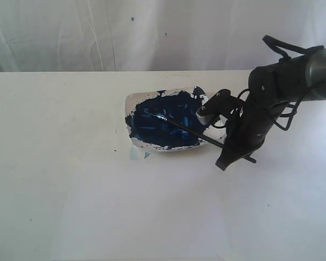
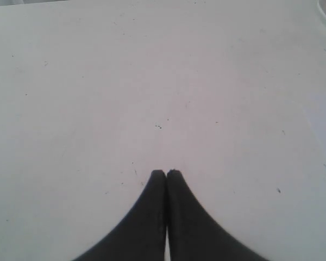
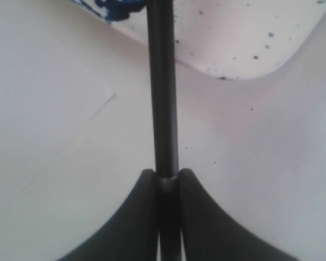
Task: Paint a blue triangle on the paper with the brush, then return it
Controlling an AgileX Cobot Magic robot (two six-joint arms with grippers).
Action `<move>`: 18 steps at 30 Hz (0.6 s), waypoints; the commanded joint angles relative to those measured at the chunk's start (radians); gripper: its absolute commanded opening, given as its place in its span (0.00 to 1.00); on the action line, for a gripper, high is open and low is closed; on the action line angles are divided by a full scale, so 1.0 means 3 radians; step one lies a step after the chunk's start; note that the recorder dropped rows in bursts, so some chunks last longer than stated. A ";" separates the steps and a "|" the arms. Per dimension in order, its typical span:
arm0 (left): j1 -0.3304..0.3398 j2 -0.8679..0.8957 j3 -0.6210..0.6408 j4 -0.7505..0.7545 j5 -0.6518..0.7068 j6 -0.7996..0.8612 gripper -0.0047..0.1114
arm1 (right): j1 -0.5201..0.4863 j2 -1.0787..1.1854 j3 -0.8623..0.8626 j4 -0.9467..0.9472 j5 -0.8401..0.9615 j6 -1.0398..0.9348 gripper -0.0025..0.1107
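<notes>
The right gripper (image 3: 166, 174) is clenched on the black handle of the brush (image 1: 190, 129). Its jaws pinch the thin round shaft well back from the bristles, while the tip lies in the dark blue paint (image 1: 163, 122) in the dish (image 1: 131, 100). No triangle shows on the paper (image 3: 43, 109) yet, so the step in hand seems to be lifting the loaded brush out. To do it well, lift the tip straight up off the paint before swinging it sideways, so the bristles do not drag over the dish rim or drip on the table (image 1: 54, 136). Keep the pinch firm, since a smooth, slim handle can roll or pivot between flat pads, and set the tip down on the sheet at a low angle with light pressure. The paint looks thick and glossy, with paler streaks scraped through it. The dish is white and shallow with rounded corners, spattered with blue specks. The paper is matte and flat, and its faint edge lies just beside the dish. The left gripper (image 2: 167, 173) hangs over bare table, pressed shut and holding nothing.
</notes>
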 commanded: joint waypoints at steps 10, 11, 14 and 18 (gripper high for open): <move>-0.0013 -0.0013 0.0015 -0.0032 -0.0005 -0.0029 0.04 | -0.0141 -0.0250 -0.0443 -0.0700 0.0254 -0.0222 0.02; -0.0013 -0.0013 0.0015 -0.0032 -0.0005 -0.0029 0.04 | -0.0167 -0.0250 -0.0467 -0.0700 0.0254 -0.0394 0.02; -0.0013 -0.0013 0.0015 -0.0032 -0.0005 -0.0029 0.04 | -0.0260 -0.0250 -0.0517 -0.0693 0.0171 -0.0755 0.02; -0.0013 -0.0013 0.0015 -0.0032 -0.0005 -0.0029 0.04 | -0.0363 -0.0243 -0.0517 -0.0640 0.0057 -0.1143 0.02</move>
